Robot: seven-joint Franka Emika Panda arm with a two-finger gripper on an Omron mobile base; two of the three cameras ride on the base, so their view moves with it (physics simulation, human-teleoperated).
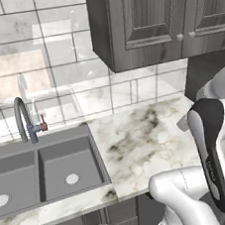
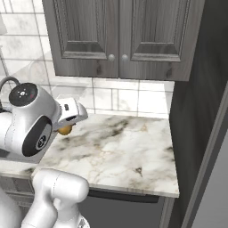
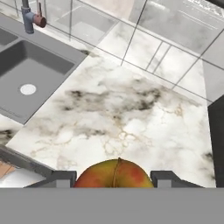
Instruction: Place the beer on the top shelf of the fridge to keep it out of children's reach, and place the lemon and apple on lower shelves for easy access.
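Note:
The apple [image 3: 114, 174], reddish-orange with a yellow patch, sits between my two dark fingertips [image 3: 61, 178] in the hand view. My gripper [image 3: 113, 179] is shut on it and holds it above the marble counter [image 3: 131, 118]. In the right base view the apple [image 2: 65, 130] peeks out under the white hand, with my gripper [image 2: 67, 127] over the counter's left part. A light-grey surface at the lower right edge is the fridge [image 2: 218, 191]. The beer, the lemon and the shelves are out of view.
A grey double sink [image 1: 42, 173] with a curved tap [image 1: 23, 120] lies left of the counter. Dark wood wall cabinets [image 2: 120, 35] hang above it. A tall dark panel [image 2: 196, 111] bounds the counter on the right. The wall behind is tiled.

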